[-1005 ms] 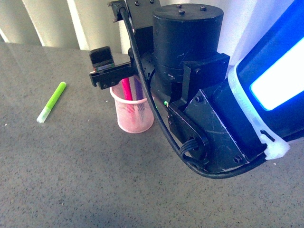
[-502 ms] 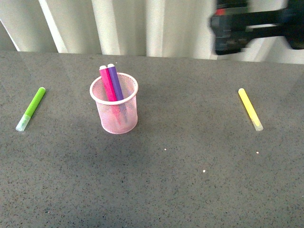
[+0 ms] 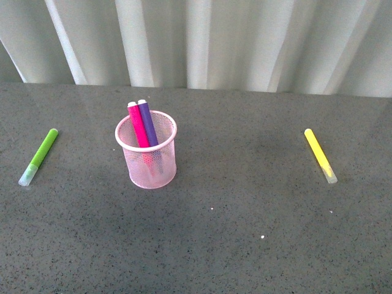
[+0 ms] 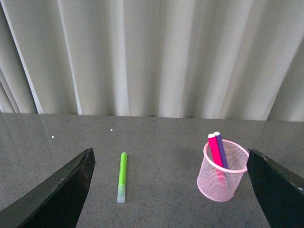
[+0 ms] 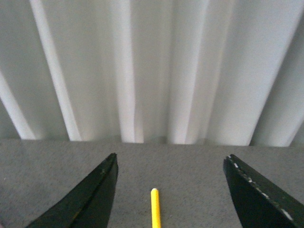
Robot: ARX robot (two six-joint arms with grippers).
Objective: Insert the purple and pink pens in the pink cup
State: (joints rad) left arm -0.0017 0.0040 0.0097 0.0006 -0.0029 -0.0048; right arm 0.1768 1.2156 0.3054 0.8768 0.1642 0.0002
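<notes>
The pink cup (image 3: 147, 158) stands upright on the grey table, left of centre. The magenta pink pen (image 3: 137, 124) and the dark purple pen (image 3: 147, 122) stand inside it, leaning side by side with their tips above the rim. No arm shows in the front view. In the left wrist view the cup (image 4: 222, 178) with the pink pen (image 4: 214, 149) and the purple pen (image 4: 221, 149) lies ahead, near one finger; my left gripper (image 4: 171, 190) is open and empty. My right gripper (image 5: 171, 190) is open and empty.
A lime green marker (image 3: 38, 157) lies at the table's left, also in the left wrist view (image 4: 122, 177). A yellow marker (image 3: 320, 155) lies at the right, and in the right wrist view (image 5: 155, 208) between the fingers. White pleated curtains (image 3: 202, 43) hang behind the table's far edge.
The arm that filled the front view and hovered over the cup a second ago has withdrawn out of that view. Both pens stay in the cup.
</notes>
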